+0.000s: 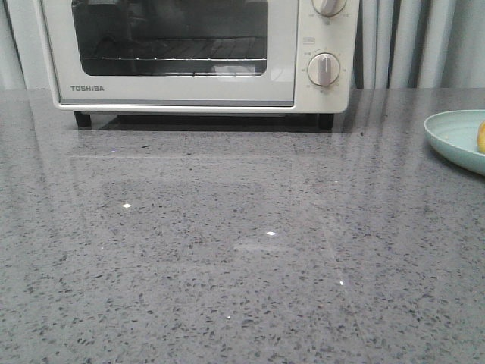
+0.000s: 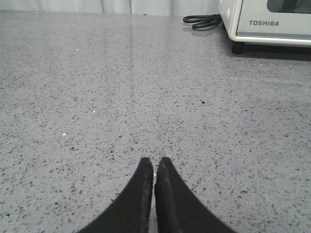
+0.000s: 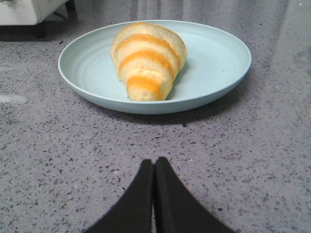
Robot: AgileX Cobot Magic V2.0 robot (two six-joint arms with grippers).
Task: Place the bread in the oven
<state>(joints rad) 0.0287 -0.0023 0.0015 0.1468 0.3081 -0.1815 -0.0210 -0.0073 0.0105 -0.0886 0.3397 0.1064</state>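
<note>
On a pale blue plate [image 3: 214, 73] at the right side of the grey speckled counter [image 1: 227, 258], the bread [image 3: 147, 60] is lying with its long axis running near-to-far as the right wrist camera sees it, one tapered end pointing back toward the right gripper [image 3: 154, 167]. That gripper is sitting low over the counter just short of the plate, fingers pressed together, holding nothing and touching neither plate nor bread. Over on the left, the left gripper [image 2: 154, 166] is likewise hanging low with its fingers together and empty, bare counter ahead of it. At the far edge the oven [image 1: 197, 53] is standing with its glass door up and closed, wire rack [image 1: 174, 59] showing through, two knobs [image 1: 324, 68] on its right side. Front view is catching only a sliver of plate and bread at its right edge and neither gripper; left wrist view alone is showing a black cable [image 2: 201, 20] coiled left of the oven.
</note>
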